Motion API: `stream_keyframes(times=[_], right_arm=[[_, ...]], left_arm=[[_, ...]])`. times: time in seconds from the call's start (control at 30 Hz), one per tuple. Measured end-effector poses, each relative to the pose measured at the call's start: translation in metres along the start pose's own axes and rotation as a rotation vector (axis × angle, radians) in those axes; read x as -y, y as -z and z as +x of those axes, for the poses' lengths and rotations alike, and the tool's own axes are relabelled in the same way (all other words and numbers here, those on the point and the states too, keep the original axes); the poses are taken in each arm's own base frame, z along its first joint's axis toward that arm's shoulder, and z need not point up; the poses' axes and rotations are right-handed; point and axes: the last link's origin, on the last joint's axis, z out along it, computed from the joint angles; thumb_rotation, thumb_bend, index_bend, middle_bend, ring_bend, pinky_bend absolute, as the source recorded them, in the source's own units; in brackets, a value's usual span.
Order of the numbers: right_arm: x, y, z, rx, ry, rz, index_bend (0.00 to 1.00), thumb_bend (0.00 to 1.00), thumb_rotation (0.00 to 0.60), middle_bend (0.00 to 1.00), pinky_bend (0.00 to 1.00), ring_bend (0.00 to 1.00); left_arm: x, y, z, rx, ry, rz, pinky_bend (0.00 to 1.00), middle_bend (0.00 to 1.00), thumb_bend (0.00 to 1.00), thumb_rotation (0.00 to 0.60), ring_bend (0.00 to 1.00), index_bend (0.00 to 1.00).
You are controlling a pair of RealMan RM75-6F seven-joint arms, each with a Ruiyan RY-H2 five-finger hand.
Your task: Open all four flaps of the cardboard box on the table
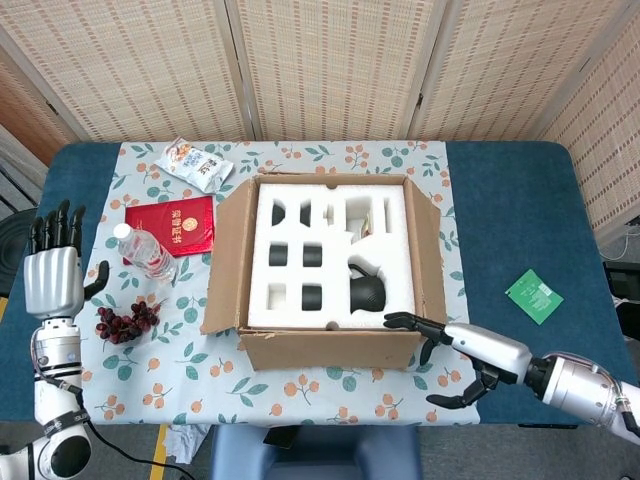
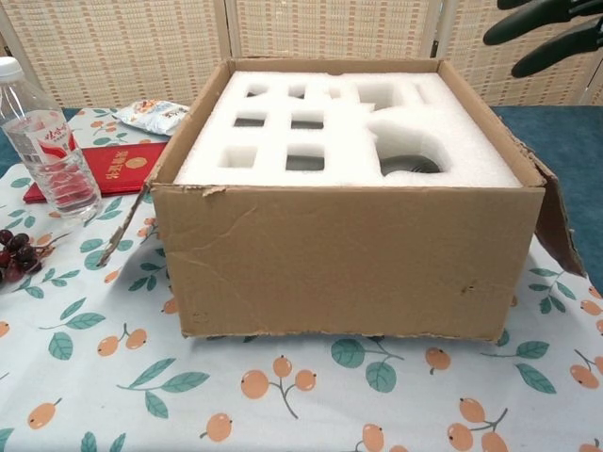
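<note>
The cardboard box point(image 1: 330, 350) stands mid-table with its top uncovered. Its front flap point(image 2: 339, 259) hangs down over the front wall. The left flap point(image 1: 222, 260) and the right flap point(image 1: 430, 250) lean outward. Inside, white foam point(image 1: 300, 240) with cut-outs holds a dark round pot point(image 1: 368, 292). My right hand point(image 1: 450, 355) hovers at the box's front right corner with fingers spread and nothing in them. In the chest view only its dark fingertips point(image 2: 551, 28) show, at the top right. My left hand point(image 1: 55, 275) is raised at the table's left edge, fingers apart and empty.
Left of the box lie a water bottle point(image 1: 145, 252), a red booklet point(image 1: 172, 224), a bunch of dark grapes point(image 1: 125, 320) and a snack bag point(image 1: 195, 162). A green packet point(image 1: 533, 296) rests on the blue tabletop to the right.
</note>
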Motion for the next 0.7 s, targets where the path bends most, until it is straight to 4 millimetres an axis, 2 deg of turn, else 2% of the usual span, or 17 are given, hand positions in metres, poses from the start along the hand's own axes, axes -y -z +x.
stream_keyframes(times=[0.23, 0.5, 0.7], right_arm=[[-0.02, -0.007, -0.004, -0.095, 0.323, -0.008, 0.0, 0.37, 0.6, 0.0, 0.26, 0.0], [-0.05, -0.018, -0.021, -0.277, 0.739, -0.046, 0.0, 0.37, 0.6, 0.0, 0.21, 0.0], [-0.079, -0.02, -0.041, -0.486, 0.88, -0.148, 0.0, 0.37, 0.6, 0.0, 0.19, 0.0]], left_arm=[[0.001, 0.024, 0.004, 0.075, 0.009, -0.037, 0.0, 0.0, 0.42, 0.6, 0.0, 0.0], [0.009, 0.062, 0.01, 0.201, -0.043, -0.073, 0.0, 0.0, 0.42, 0.6, 0.0, 0.0], [0.019, 0.068, 0.016, 0.21, -0.053, -0.058, 0.0, 0.0, 0.42, 0.6, 0.0, 0.0]])
